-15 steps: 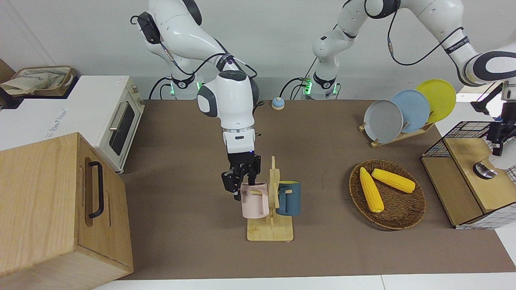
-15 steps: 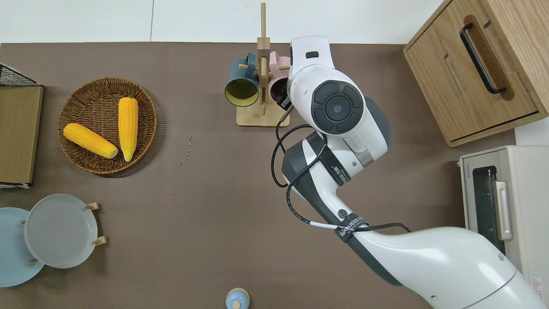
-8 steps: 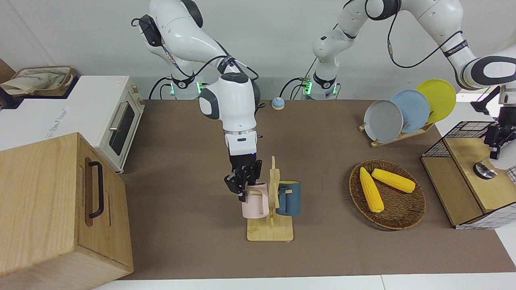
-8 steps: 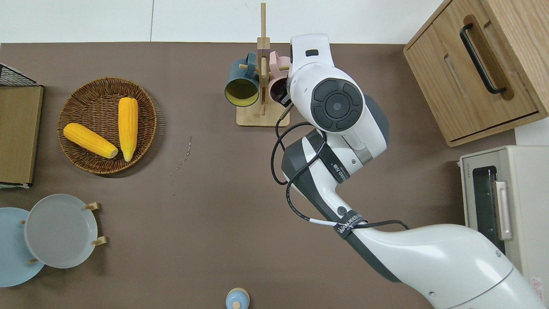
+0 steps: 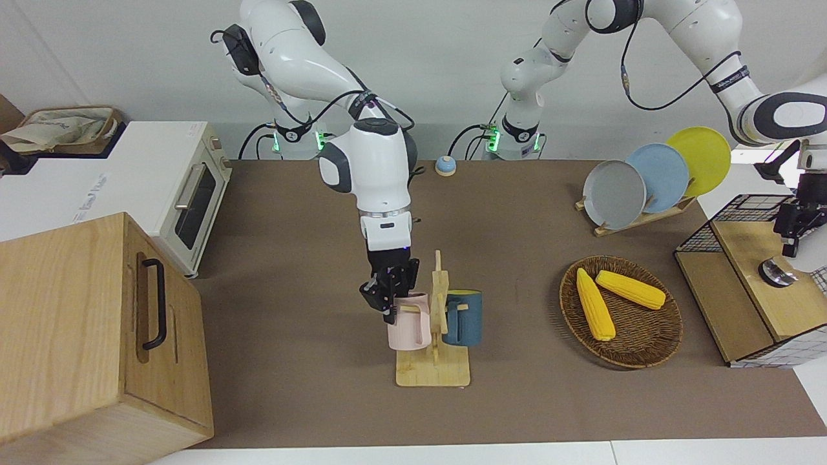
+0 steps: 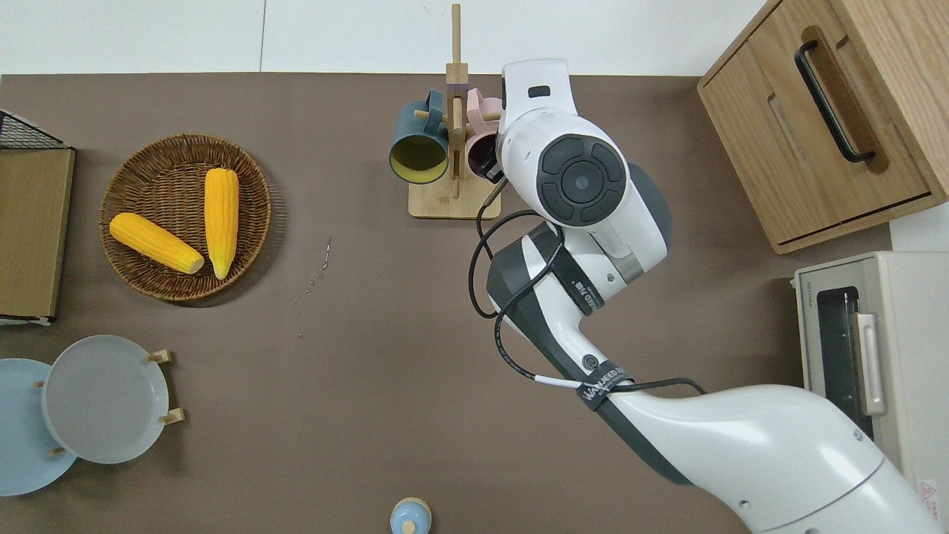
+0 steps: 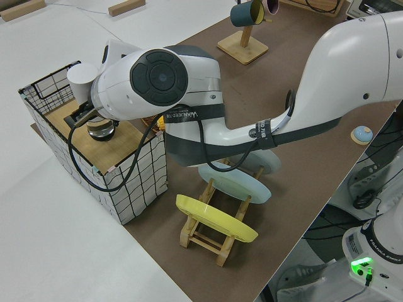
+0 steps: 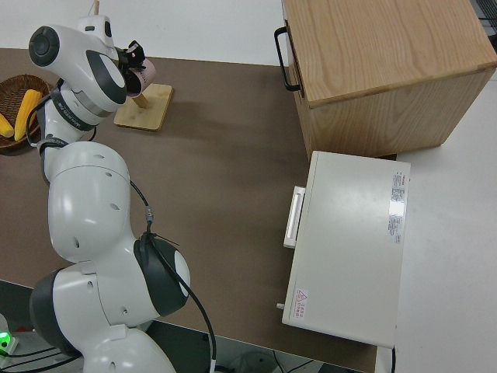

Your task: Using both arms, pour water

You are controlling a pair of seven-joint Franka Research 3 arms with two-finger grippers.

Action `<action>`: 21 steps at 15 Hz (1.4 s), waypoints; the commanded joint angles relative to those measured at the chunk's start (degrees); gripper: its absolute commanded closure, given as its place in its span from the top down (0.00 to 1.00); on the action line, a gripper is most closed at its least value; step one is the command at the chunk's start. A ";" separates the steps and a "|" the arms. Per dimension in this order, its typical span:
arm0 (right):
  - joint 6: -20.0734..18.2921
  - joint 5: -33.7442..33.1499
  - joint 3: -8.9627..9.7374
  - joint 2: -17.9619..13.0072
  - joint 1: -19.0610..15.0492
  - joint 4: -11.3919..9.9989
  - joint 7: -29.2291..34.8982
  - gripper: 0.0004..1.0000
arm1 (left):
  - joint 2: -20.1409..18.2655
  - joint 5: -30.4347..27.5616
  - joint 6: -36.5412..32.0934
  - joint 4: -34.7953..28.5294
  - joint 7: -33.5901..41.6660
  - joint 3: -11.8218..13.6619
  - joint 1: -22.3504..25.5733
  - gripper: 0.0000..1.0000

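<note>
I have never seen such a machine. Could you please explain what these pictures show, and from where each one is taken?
These are two white robot arms at a brown table. One camera faces them, one looks straight down, and two look from the sides. The right gripper is at the rim of a pink mug hanging on a wooden mug stand, beside a blue mug. The left gripper is over a metal cup on a wire-sided box. Also there: a basket with two corn cobs, plates, a toaster oven and a wooden cabinet.

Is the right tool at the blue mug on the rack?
No, in the front view the right tool is at the rim of the pink mug, while the blue mug hangs untouched beside it.
</note>
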 commanded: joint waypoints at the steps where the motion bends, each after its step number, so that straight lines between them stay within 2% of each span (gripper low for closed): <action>1: 0.34 -1.28 -0.49 1.04 0.75 1.51 0.99 0.27 | 0.24 -1.53 1.47 -0.30 1.70 -0.18 -0.16 0.88; 3: 0.34 -1.28 -0.57 1.04 0.76 1.51 0.99 0.19 | 0.24 -1.44 1.47 -0.30 1.70 -0.18 -0.24 0.50; 4: 0.43 -1.28 -0.57 1.04 0.76 1.51 0.99 0.16 | 0.24 -1.35 1.47 -0.30 1.70 -0.18 -0.24 0.34; 6: 0.34 -1.28 -0.57 1.13 0.76 1.51 0.99 0.12 | 0.24 -1.35 1.47 -0.30 1.36 -0.18 -0.24 0.11; 7: 0.34 -1.28 -0.57 1.04 0.76 1.51 0.99 0.12 | 0.24 -1.35 1.47 -0.30 1.09 -0.18 -0.24 0.03; 8: 0.34 -1.28 -0.57 1.04 0.84 1.51 0.99 0.11 | 0.24 -1.35 1.47 -0.30 1.09 -0.18 -0.24 0.00; 12: 0.34 -1.28 -0.57 1.04 0.76 1.51 0.99 0.11 | 0.15 -1.26 1.47 -0.30 1.09 -0.18 -0.24 0.00; 13: 0.34 -1.28 -0.57 1.04 0.76 1.51 0.99 0.06 | 0.15 -1.09 1.47 -0.21 0.92 -0.18 -0.24 0.00; 16: 0.34 -1.28 -0.66 1.04 0.84 1.51 0.91 0.00 | 0.15 -1.00 1.47 0.14 0.91 -0.18 -0.24 0.00; 21: 0.17 -1.28 -0.66 1.04 0.84 1.42 0.91 0.00 | -0.20 -0.65 1.38 0.31 0.83 -0.10 -0.24 0.00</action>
